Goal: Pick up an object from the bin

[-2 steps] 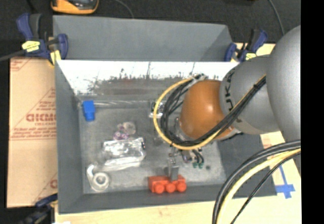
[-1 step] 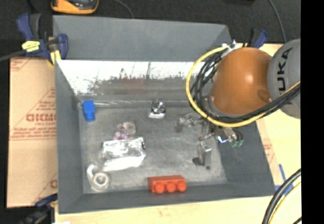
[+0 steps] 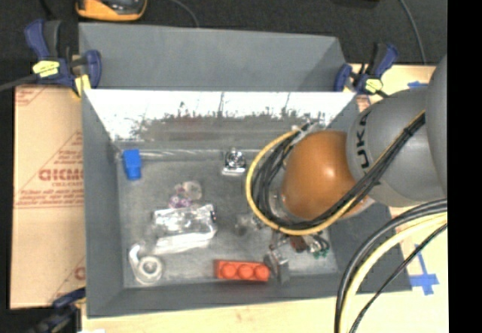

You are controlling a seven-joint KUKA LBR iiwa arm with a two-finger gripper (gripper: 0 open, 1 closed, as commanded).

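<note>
An orange-red block [image 3: 242,271] lies flat on the floor of the grey metal bin [image 3: 102,196], close against the wall at the lower edge of the camera view, a little right of that wall's middle. It is a short oblong bar with three round bumps in a row along its top, and its long side runs parallel to the wall.

My gripper [image 3: 279,258] is down in the bin just beside the block's right end. I cannot tell whether it touches the block, nor whether it is open or closed, because my wrist hides most of it. The rounded orange cover [image 3: 320,173] on my wrist sits above it, ringed by looping yellow and black cables [image 3: 254,181], and my grey arm reaches in over the bin's right wall.

To the left of the block, in the lower left corner, rests a white ring [image 3: 147,266]. Above that, towards the middle of the floor, lies a clear crumpled wrapper [image 3: 184,220] with a small pale purple item [image 3: 186,192] just past it. A shiny metal piece [image 3: 234,162] sits near the upper wall, and a small blue block [image 3: 132,164] stands by the left wall, well apart from the rest.
</note>
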